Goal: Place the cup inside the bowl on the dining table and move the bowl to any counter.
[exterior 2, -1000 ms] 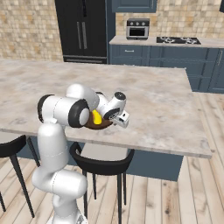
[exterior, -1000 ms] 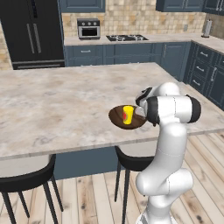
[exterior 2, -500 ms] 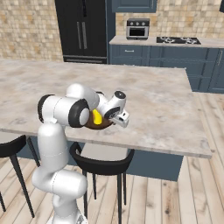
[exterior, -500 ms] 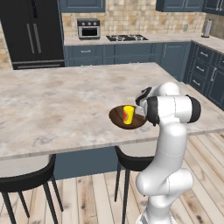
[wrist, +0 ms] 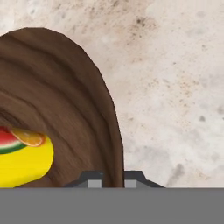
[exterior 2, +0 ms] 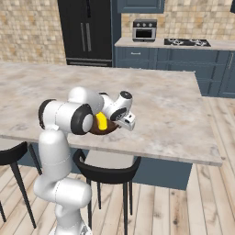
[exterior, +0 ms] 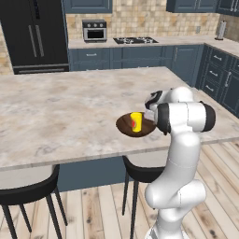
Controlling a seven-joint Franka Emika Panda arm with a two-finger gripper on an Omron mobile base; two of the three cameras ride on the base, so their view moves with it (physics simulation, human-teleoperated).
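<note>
Bowl [wrist: 65, 109] rim runs straight between the two dark fingertips of the gripper [wrist: 110, 178] in the hand view, one tip inside the wall and one outside, the jaws drawn in close on that thin edge, so I judge the pincer to be closing on the rim, though whether the pads already bite is hard to tell from so low an angle. Inside the bowl, just beside the pinched stretch of rim, lies the cup [wrist: 22, 153], yellow with a red and orange fruit picture on its side; no lettering or brand can be read on it or on the bowl. The bowl looks like stiff, grained wood, rigid enough to be carried by its edge, but held at one side it will want to tip away from the gripper, and the loose, light cup could slide or roll out, so a firm pinch and a level lift seem wise. The bowl sits on the dining table [exterior: 56, 107], near the table's front edge, with the counter [exterior: 163, 41] well beyond the bowl.
</note>
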